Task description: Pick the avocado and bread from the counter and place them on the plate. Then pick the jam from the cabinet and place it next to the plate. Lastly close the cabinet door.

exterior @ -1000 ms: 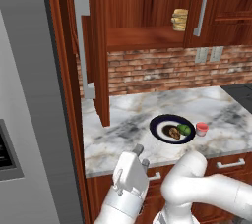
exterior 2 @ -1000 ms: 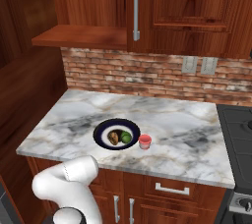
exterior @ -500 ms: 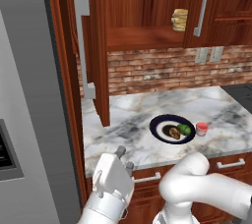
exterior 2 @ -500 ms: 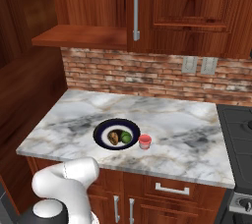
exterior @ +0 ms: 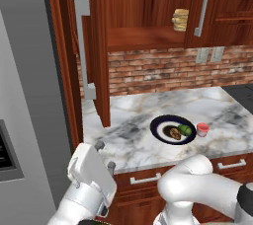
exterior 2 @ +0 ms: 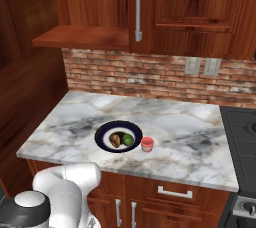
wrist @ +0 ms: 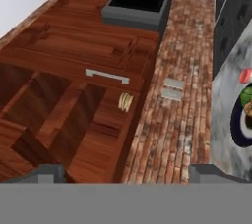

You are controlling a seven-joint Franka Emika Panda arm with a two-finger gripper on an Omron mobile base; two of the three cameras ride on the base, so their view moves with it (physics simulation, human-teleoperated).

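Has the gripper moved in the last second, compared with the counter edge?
Yes. In the left base view the gripper has swung left: it was over the counter front edge, and is now over the counter's left corner, near the fridge.

A: In the hand view, the plate (wrist: 239, 125) runs off the right edge, so we see just an arc of its rim.

B: The avocado (wrist: 247, 94) is cut there too. The stack of discs (wrist: 125, 101) is small, but we can make it out.

A: From the right base, the bread (exterior 2: 116, 140) is a dark blur.
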